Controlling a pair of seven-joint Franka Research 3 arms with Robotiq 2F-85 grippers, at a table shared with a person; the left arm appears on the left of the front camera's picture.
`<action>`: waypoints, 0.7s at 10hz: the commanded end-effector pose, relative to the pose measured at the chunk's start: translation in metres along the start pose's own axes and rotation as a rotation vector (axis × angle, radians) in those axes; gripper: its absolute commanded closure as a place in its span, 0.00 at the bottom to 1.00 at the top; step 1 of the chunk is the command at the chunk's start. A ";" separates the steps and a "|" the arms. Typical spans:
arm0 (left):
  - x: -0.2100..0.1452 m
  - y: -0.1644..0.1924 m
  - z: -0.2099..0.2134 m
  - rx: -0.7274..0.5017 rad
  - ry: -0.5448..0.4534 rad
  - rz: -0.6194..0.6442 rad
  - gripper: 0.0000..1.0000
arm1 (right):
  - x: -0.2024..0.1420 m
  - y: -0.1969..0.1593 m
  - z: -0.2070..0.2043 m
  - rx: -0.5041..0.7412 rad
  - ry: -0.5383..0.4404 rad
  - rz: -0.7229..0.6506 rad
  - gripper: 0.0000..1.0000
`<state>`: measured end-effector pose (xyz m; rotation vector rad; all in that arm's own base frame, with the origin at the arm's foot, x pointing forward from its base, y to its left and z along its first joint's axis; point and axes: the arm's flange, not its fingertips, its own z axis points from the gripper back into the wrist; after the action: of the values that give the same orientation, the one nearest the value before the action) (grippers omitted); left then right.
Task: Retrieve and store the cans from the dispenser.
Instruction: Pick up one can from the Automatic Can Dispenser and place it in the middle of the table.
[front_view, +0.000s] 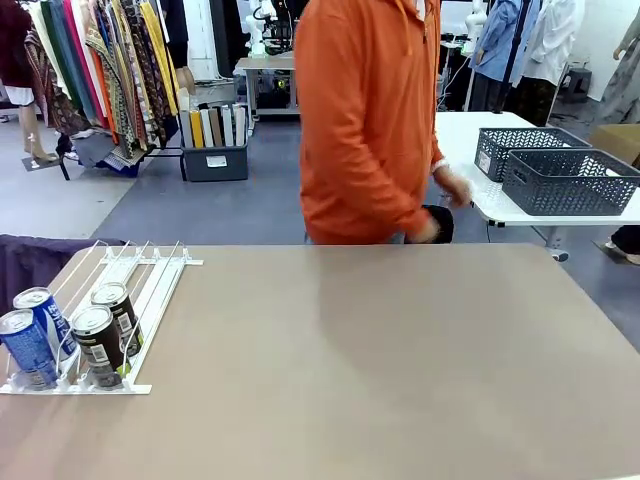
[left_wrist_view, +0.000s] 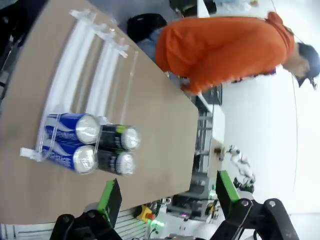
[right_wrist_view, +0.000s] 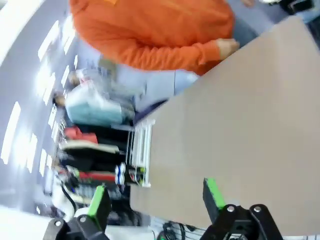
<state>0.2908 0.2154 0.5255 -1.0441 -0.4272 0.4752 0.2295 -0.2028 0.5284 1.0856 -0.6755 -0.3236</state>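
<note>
Four cans (front_view: 97, 345) are sitting against the dispenser (front_view: 163, 295) front lip at the table (front_view: 400, 350) left, probably sliding down the sloped rails. Left gripper (left_wrist_view: 167, 190) and right gripper (right_wrist_view: 155, 195) are hovering spread wide, gripping nothing.

Tan surface (front_view: 400, 350) stretching across front view. Dispenser (front_view: 160, 285) lying flat on its left part, front lip sitting near robot-side edge, rails running back, ending just short of far edge.

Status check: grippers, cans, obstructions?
Open and empty: left gripper, right gripper. Four cans at dispenser front lip, two blue, two dark. Person at far edge, away from dispenser.
</note>
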 end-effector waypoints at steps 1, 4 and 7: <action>0.011 0.032 0.002 -0.028 -0.097 0.102 0.00 | -0.032 -0.042 -0.017 0.049 -0.096 -0.097 0.00; 0.002 0.028 0.010 0.003 -0.047 0.064 0.00 | 0.002 -0.024 0.014 0.003 -0.051 -0.072 0.00; 0.002 0.028 0.010 0.003 -0.047 0.064 0.00 | 0.002 -0.024 0.014 0.003 -0.051 -0.072 0.00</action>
<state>0.2844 0.2339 0.5035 -1.0387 -0.4359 0.5521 0.2259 -0.2210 0.5102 1.0939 -0.6506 -0.4333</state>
